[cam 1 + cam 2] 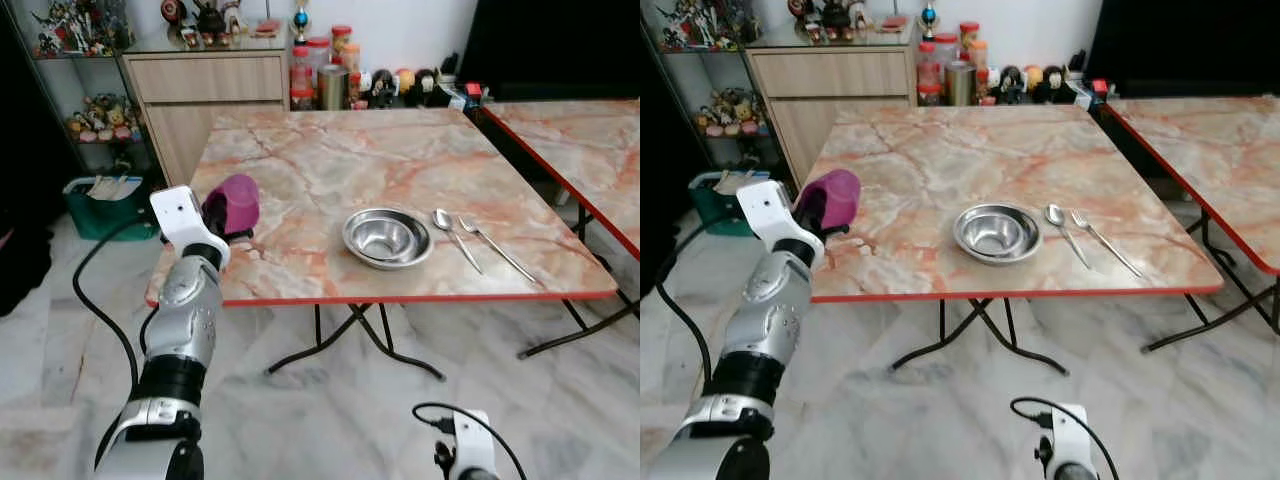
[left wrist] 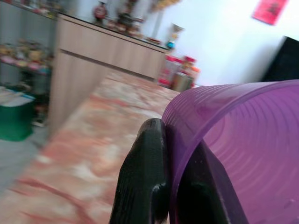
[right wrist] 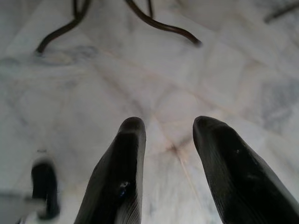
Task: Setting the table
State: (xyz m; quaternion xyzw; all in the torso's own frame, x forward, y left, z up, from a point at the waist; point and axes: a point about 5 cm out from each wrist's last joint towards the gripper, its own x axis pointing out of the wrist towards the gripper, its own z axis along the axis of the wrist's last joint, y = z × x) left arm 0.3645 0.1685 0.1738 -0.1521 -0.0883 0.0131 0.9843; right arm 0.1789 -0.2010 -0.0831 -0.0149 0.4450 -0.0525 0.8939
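Left claw [image 2: 175, 186] is pinching the purple cup's [image 1: 234, 204] rim, carrying it tilted over the counter's [image 1: 330, 170] left edge | bowl [image 1: 387, 237], spoon [image 1: 452, 236], fork [image 1: 495, 249] are awaiting it | right claw [image 3: 170, 158] is hanging released.

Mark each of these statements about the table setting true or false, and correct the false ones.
1. The left claw grips the rim of a purple cup. True.
2. The spoon lies inside the steel bowl. False: it lies on the table beside the bowl, next to the fork.
3. The right claw holds the fork. False: it is open, pointing at the floor.
4. The purple cup is at the table's left edge. True.
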